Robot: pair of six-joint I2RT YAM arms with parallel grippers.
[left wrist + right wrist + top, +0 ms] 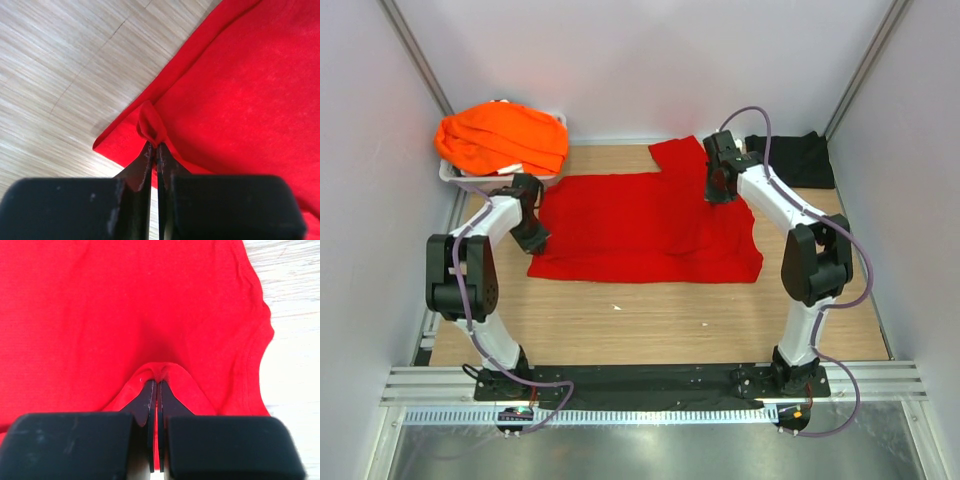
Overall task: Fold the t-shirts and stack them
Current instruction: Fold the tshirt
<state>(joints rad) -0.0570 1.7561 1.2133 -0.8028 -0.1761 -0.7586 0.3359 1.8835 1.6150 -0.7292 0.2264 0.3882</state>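
A bright red t-shirt (650,228) lies spread across the middle of the wooden table. My left gripper (533,238) is shut on a pinch of its left hem (150,127), near the shirt's corner. At the shirt's upper right, by the sleeve, my right gripper (718,190) is shut on a raised fold of red cloth (161,371). Orange t-shirts (503,136) are heaped in a grey tray at the back left. A black t-shirt (794,158) lies at the back right, behind the right arm.
The grey plastic tray (457,178) sits against the left wall under the orange heap. White walls close in the table on three sides. Bare wood (650,320) runs between the red shirt and the arm bases.
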